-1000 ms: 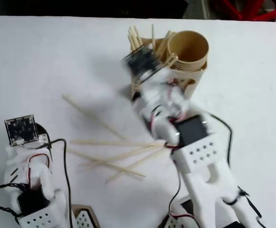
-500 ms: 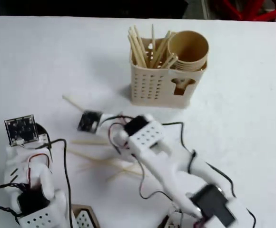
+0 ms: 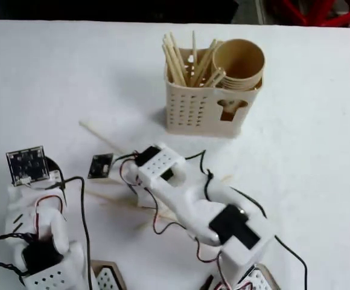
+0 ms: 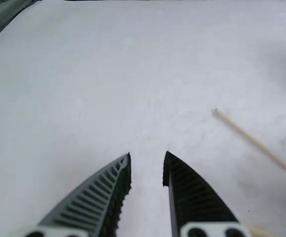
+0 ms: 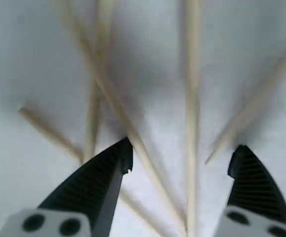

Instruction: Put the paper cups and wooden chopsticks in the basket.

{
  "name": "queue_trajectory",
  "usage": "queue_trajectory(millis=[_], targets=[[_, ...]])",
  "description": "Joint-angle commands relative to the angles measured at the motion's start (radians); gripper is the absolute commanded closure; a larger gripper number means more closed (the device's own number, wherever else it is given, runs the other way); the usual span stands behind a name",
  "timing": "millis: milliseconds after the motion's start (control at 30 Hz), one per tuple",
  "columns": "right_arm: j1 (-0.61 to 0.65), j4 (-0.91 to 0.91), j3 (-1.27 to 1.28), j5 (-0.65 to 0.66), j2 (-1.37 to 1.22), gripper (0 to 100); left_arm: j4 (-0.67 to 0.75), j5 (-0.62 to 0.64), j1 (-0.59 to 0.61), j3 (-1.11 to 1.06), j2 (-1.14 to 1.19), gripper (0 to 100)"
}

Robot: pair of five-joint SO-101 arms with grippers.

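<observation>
Right gripper (image 5: 182,154) has been swung away from the basket (image 3: 199,115) and lowered over the loose chopsticks (image 5: 191,98), which lie well apart from the basket. Its jaws are spread wide, straddling two sticks; none is gripped. Paper cups (image 3: 239,60) are seated in the basket. Left gripper (image 4: 147,160) is narrowly parted.

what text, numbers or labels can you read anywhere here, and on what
No readable text in any view.
Basket: plain, only holes and a cut-out.
Cups: plain, no print showing.
Black board on an arm: markings too small to read.
</observation>
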State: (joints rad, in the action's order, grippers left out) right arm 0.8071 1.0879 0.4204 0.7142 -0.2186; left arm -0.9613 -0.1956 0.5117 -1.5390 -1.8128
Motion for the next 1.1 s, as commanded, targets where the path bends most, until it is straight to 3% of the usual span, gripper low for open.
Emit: queue_trajectory(millis=[0,300,533,733,1067], targets=[[-0.002,-0.027,-0.092,0.002,-0.044,68.4,0.026,-0.011,0.01,0.006,-0.012,88],[-0.033,-0.028,-0.209,0.003,-0.136,69.7,0.026,-0.011,0.01,0.005,-0.012,88],[-0.033,-0.004,-0.295,0.006,-0.194,89.1,0.026,-0.011,0.01,0.005,-0.012,88],[-0.056,0.024,-0.359,0.006,-0.237,97.4,0.026,-0.011,0.01,0.005,-0.012,88],[-0.119,0.082,-0.37,-0.002,-0.133,97.9,0.026,-0.011,0.008,0.005,-0.012,88]])
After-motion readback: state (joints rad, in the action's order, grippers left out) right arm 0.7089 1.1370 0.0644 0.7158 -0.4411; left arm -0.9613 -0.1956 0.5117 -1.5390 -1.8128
